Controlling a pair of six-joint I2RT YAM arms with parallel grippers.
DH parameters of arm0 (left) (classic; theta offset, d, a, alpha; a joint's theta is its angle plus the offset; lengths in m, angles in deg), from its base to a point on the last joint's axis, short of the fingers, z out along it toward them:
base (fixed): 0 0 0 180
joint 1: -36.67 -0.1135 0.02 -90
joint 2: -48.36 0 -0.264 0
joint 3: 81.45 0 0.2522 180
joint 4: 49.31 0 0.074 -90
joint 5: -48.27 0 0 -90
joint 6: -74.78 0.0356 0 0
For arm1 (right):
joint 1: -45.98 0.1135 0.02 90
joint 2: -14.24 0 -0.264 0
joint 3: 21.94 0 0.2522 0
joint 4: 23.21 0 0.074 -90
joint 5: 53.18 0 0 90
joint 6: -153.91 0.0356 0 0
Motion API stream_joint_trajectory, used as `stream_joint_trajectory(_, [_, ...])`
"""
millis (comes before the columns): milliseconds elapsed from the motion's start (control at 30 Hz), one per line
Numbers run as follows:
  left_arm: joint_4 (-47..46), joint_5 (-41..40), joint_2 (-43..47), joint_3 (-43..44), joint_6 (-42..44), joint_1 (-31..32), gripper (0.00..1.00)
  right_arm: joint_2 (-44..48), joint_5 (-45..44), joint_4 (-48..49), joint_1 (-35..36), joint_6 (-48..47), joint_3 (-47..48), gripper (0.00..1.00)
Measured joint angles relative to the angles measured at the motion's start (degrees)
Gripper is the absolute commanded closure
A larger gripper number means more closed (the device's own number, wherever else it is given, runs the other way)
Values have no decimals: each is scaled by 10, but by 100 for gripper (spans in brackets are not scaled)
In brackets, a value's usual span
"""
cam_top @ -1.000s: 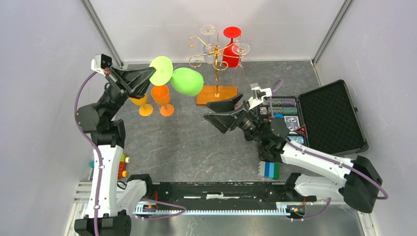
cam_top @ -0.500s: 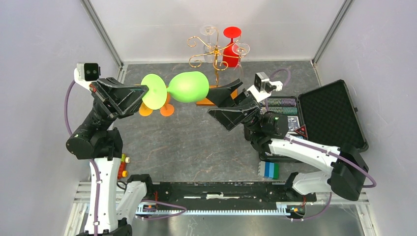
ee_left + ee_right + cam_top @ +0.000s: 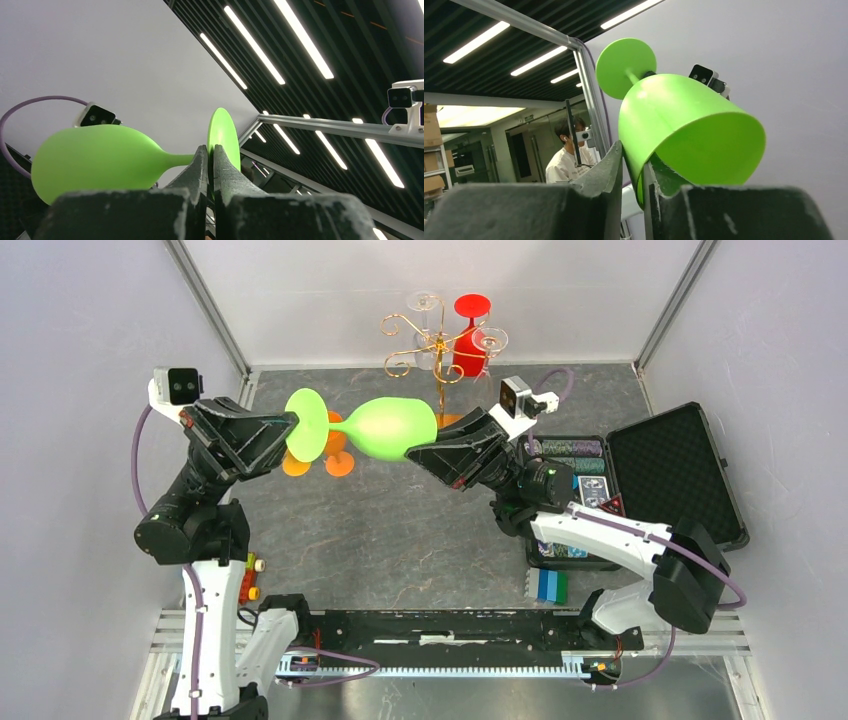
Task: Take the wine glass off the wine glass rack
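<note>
A lime-green wine glass (image 3: 385, 428) hangs level in the air between my two arms, clear of the gold wine glass rack (image 3: 440, 350) behind it. My left gripper (image 3: 290, 426) is shut on the edge of the glass's round foot (image 3: 225, 135). My right gripper (image 3: 422, 450) is shut on the bowl's wall at the rim, one finger outside and one inside the bowl (image 3: 684, 130). In the wrist views, the left gripper (image 3: 210, 150) pinches the foot and the right gripper (image 3: 633, 157) straddles the rim.
The rack carries a red glass (image 3: 468, 350) and clear glasses (image 3: 492, 340). Two orange glasses (image 3: 338, 462) stand on the table under the green one. An open black case (image 3: 675, 480) with poker chips (image 3: 572, 455) lies at the right, and blue-green blocks (image 3: 551, 585) sit nearer.
My right gripper has come in from the right and shut on the rim of the green glass's bowl. The left arm raised the glass a little and brought it nearer.
</note>
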Motion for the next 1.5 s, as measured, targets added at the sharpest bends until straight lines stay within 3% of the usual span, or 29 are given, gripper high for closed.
stream_joint_trajectory(100, [6,-3,-3,0,0,0,67,1,6,5,0,13,0,100])
stream_joint_trajectory(300, [50,5,-14,0,0,-1,26,7,0,0,4,6,-1,100])
stream_joint_trajectory(433, [111,46,-21,20,18,-1,12,31,-19,-37,-1,-31,-27,100])
stream_joint_trajectory(567, [255,96,-19,61,159,-1,1,90,-59,-149,-1,-104,-52,100])
stream_joint_trajectory(667, [454,98,-17,111,342,-1,0,136,-108,-257,-2,-172,-52,100])
stream_joint_trajectory(833, [786,21,-46,257,668,2,0,168,-179,-453,-4,-280,-33,100])
stream_joint_trajectory(967, [925,-82,-54,327,825,18,0,156,-197,-633,-4,-356,24,100])
stream_joint_trajectory(1200, [1020,-189,-64,355,934,38,0,52,-205,-938,2,-494,224,100])
stream_joint_trajectory(1500, [1050,-283,-107,355,971,47,0,-148,-270,-1178,45,-593,400,100])
